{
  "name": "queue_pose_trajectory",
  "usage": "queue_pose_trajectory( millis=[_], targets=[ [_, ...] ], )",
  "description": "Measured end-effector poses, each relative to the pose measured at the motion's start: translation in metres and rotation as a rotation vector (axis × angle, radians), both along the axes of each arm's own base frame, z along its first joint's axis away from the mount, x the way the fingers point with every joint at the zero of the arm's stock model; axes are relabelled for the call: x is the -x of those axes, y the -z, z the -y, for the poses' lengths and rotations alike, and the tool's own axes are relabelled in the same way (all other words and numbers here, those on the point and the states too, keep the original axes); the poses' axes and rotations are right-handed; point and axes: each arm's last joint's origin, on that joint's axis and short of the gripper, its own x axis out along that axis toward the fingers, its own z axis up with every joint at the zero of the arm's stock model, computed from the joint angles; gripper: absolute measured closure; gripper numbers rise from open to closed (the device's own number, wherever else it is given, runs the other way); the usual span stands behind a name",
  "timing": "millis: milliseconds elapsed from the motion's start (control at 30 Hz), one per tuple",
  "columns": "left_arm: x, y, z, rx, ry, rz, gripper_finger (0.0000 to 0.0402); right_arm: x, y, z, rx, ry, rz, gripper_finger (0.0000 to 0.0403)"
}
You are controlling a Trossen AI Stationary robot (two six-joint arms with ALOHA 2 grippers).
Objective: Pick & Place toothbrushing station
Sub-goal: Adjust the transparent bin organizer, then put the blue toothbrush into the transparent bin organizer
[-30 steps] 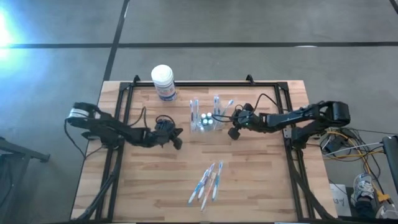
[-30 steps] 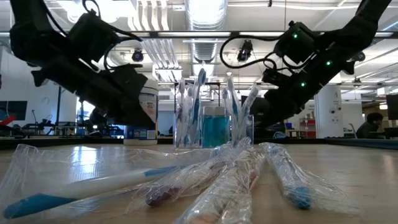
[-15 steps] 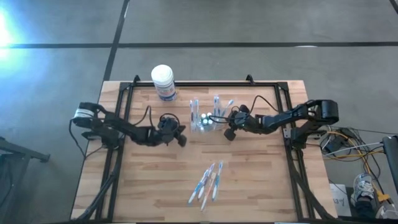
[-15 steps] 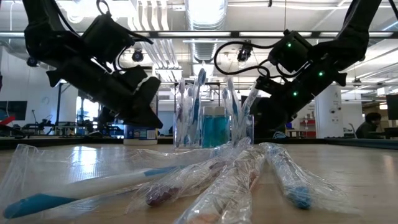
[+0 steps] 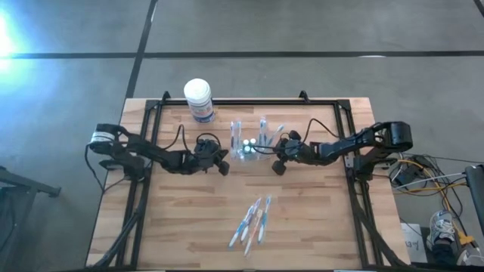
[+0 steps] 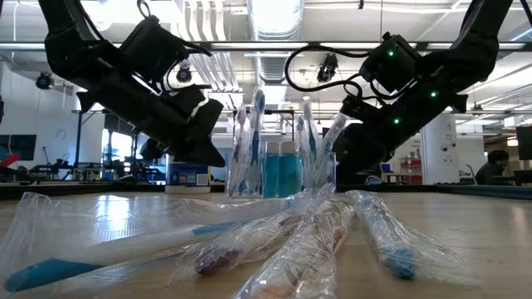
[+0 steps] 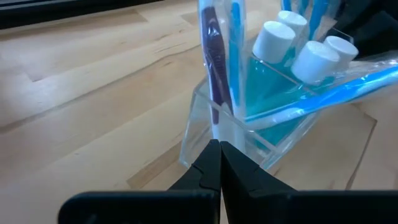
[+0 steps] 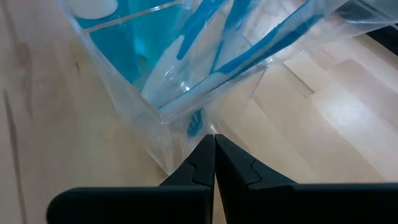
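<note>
Holder [image 5: 250,146] sits at 12 o'clock of surface [image 5: 189,219] centre, long axis running 9 to 3. Left gripper [image 5: 222,168] is just off its 9 o'clock end, right gripper [image 5: 277,166] just off the 3 o'clock end, about equally near. Both sets of fingers pressed together, gripping nothing. Holder is clear hard plastic, sharp-edged walls, holding wrapped toothbrushes [image 7: 219,56] and probably white-capped blue bottles [image 7: 272,38]. Loose crinkly wrapped brushes [image 5: 253,221] lie at 6.

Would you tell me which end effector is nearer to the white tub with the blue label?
Left. The left end effector sits in front of the white tub, beside the clear holder; the right end effector is across that holder.
</note>
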Motion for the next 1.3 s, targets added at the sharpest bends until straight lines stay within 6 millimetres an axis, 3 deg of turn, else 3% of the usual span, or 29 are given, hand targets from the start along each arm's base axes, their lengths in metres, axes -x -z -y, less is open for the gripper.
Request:
queue_pose_trajectory(
  millis=[433, 633, 867, 1167, 1300],
  targets=[
    [0.005, 0.004, -0.001, -0.035, -0.029, -0.052, 0.0399, 0.0, -0.001, -0.006, -0.006, -0.019, 0.003, 0.0394],
    [0.022, -0.016, 0.008, -0.196, -0.066, -0.156, 0.0399, 0.008, -0.013, -0.012, 0.015, -0.055, 0.018, 0.0394],
    [0.05, -0.045, 0.03, -0.234, 0.144, -0.193, 0.0384, 0.035, -0.043, -0.029, 0.075, -0.137, 0.122, 0.0394],
    [0.081, -0.076, 0.062, -0.38, 0.529, -0.155, 0.0395, 0.083, -0.091, -0.052, 0.098, -0.613, 0.458, 0.0394],
    [0.093, -0.09, 0.068, -0.454, 0.62, -0.097, 0.0396, 0.107, -0.106, -0.049, 0.131, -0.62, 0.589, 0.0394]
  ],
)
